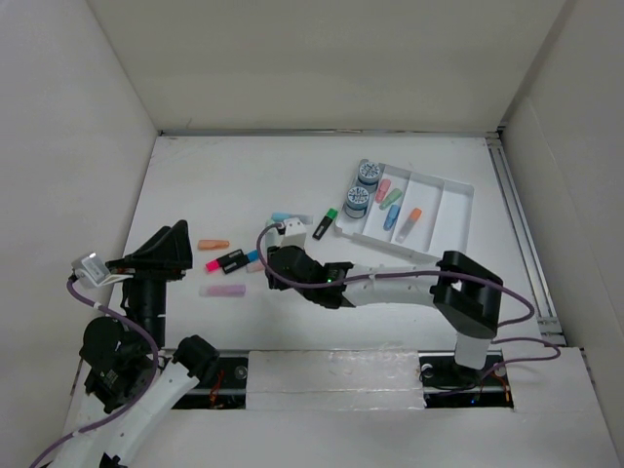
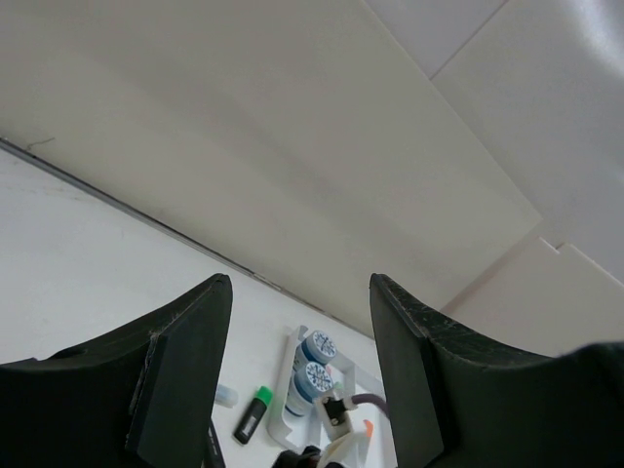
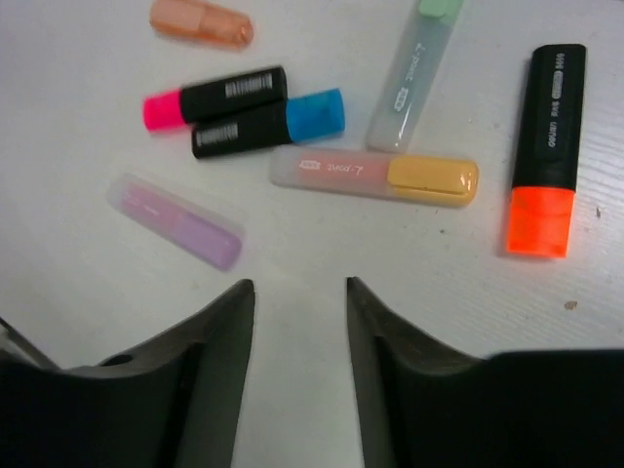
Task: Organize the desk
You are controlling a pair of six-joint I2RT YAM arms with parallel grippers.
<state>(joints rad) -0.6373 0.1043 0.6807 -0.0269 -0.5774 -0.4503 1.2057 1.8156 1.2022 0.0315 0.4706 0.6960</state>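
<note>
The desk [image 1: 244, 175] is a white tabletop with loose highlighters in its middle. My right gripper [image 1: 277, 261] hovers low over them, open and empty. In the right wrist view the right gripper [image 3: 300, 285] has a purple translucent marker [image 3: 175, 220] to its upper left. Beyond lie a yellow-capped marker [image 3: 375, 176], a blue-capped black one [image 3: 268, 125], a pink-capped black one [image 3: 214, 98], an orange translucent one [image 3: 202, 21], a pale green one [image 3: 414, 73] and a black-and-orange one [image 3: 548, 146]. My left gripper [image 1: 168, 248] is raised at the left, open and empty; it also shows in the left wrist view [image 2: 299, 285].
A white compartmented tray [image 1: 456, 210] at the back right holds two blue-topped cylinders [image 1: 363, 185] and several markers. A green-capped black highlighter [image 1: 325, 223] and a pale blue one [image 1: 283, 216] lie beside it. White walls bound the desk; a rail [image 1: 522, 234] runs along the right edge.
</note>
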